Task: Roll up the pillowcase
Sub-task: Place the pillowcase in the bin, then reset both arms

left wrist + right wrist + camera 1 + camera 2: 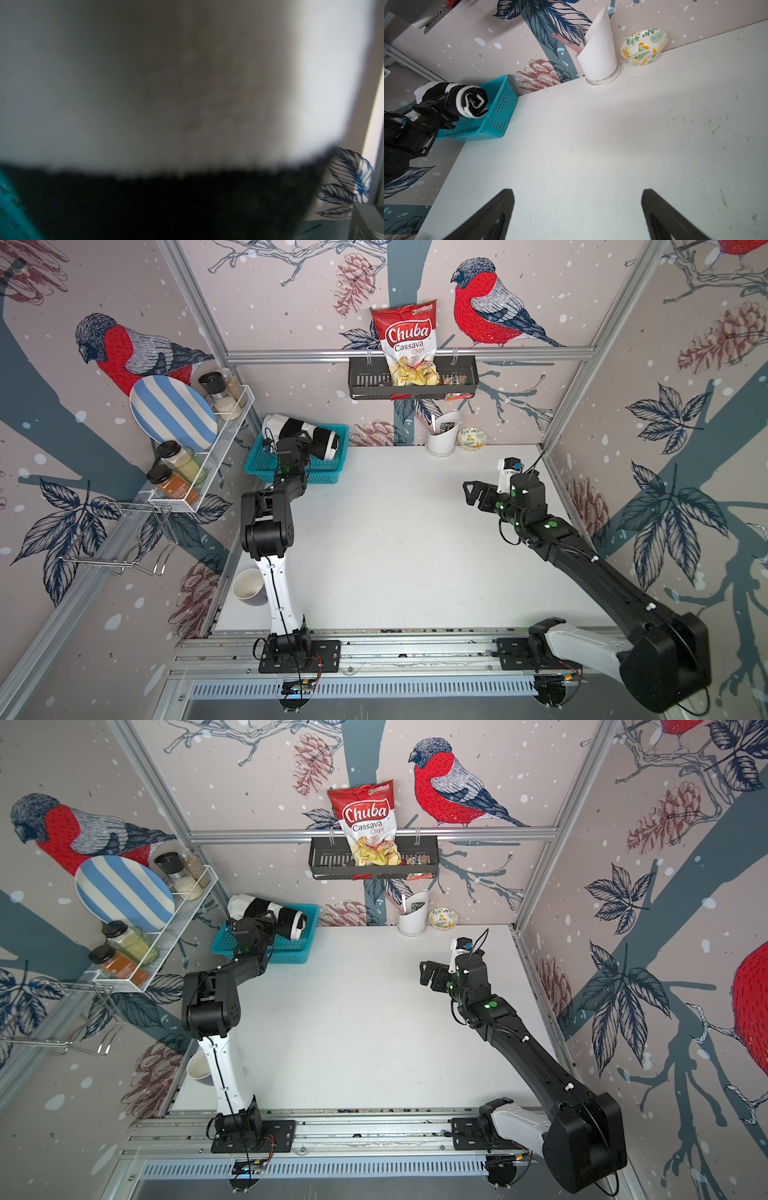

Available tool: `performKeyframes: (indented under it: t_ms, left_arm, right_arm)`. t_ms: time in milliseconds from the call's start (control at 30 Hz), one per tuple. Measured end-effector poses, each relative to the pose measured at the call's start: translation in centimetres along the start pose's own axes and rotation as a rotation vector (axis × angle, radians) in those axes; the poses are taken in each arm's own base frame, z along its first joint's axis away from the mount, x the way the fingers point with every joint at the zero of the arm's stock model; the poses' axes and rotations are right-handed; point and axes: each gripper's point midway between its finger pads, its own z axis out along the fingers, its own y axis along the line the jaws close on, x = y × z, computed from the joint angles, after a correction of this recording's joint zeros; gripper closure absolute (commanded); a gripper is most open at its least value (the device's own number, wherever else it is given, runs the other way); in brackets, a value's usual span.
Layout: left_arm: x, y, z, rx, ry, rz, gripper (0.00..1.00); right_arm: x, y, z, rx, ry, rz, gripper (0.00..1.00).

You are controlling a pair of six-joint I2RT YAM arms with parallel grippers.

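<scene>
The left gripper (292, 440) is pressed against the pillowcase (312, 435) at the far left corner of the worktop (395, 551). Its wrist view is filled by blurred white and black fabric, so whether its jaws are clamped on the cloth or released cannot be told. The pillowcase is a tight roll of black and white stripes. It is just above the teal basket (326, 477), with 1 end riding over the basket's left rim and the other end showing its spiral (475, 102). The long axis of the roll runs roughly along the far edge of the worktop, across the approach line of the left arm. The roll lies directly ahead of the left gripper, which is much the nearer tool. The right gripper (577, 193) hangs over the right side of the worktop, well apart from the basket. Its 2 fingers are spread wide with nothing between them. The rolling appears complete, and the next move probably calls for a full release and a straight retreat of the left arm. Readable text: the red and white bag (405, 344) on the back-wall shelf reads "Chuba Cassava Chips".
</scene>
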Motion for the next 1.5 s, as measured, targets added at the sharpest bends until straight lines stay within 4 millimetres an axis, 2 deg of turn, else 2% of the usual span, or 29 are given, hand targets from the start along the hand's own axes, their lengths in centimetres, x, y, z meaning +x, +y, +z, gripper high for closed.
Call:
performKeyframes:
  t_ms: [100, 233, 533, 633, 733, 833, 967, 1133, 1300, 1400, 1433, 1500]
  left_arm:
    - [0.2, 1.7, 0.6, -0.045, -0.004, -0.004, 0.03]
    - [0.2, 3.1, 0.8, -0.092, -0.012, -0.018, 0.02]
    - [0.3, 3.6, 0.7, -0.110, -0.012, -0.059, 0.02]
    - [0.4, 3.7, 0.1, -0.129, -0.006, -0.070, 0.02]
    - [0.1, 2.7, -0.9, -0.132, -0.006, -0.087, 0.02]
    - [-0.5, 0.6, -2.2, -0.117, -0.010, -0.086, 0.02]
    - [-1.2, -2.6, -4.4, -0.091, -0.010, -0.076, 0.02]
    - [-0.8, -5.8, -8.2, -0.085, 0.030, 0.015, 0.02]
    - [1.5, -9.8, -13.7, -0.061, 0.087, 0.240, 0.02]
    - [3.0, -10.0, -17.7, -0.072, 0.100, 0.387, 0.01]
    - [3.1, -9.4, -18.8, -0.087, 0.097, 0.420, 0.02]
    - [2.8, -7.1, -21.3, -0.144, 0.068, 0.485, 0.01]
  right_arm:
    - [-0.1, -0.2, 0.2, 0.009, 0.000, 0.003, 0.00]
    - [0.2, -0.6, 0.3, 0.024, 0.012, 0.007, 0.00]
    - [0.1, -1.4, 0.7, 0.048, 0.015, 0.017, 0.00]
    - [0.0, -1.5, 0.7, 0.050, 0.014, 0.018, 0.00]
    - [-0.1, -1.6, 0.6, 0.052, 0.010, 0.020, 0.00]
    - [-0.1, -1.8, 0.6, 0.055, 0.010, 0.019, 0.00]
    - [0.2, -2.3, 0.5, 0.066, 0.008, 0.017, 0.00]
    - [0.2, -3.7, 0.2, 0.121, -0.048, -0.009, 0.00]
    - [0.9, -7.7, -0.6, 0.280, -0.155, -0.060, 0.00]
    - [1.9, -10.8, -1.4, 0.388, -0.224, -0.105, 0.00]
    - [2.2, -11.7, -1.6, 0.419, -0.240, -0.114, 0.00]
    - [2.5, -14.0, -2.3, 0.492, -0.285, -0.125, 0.00]
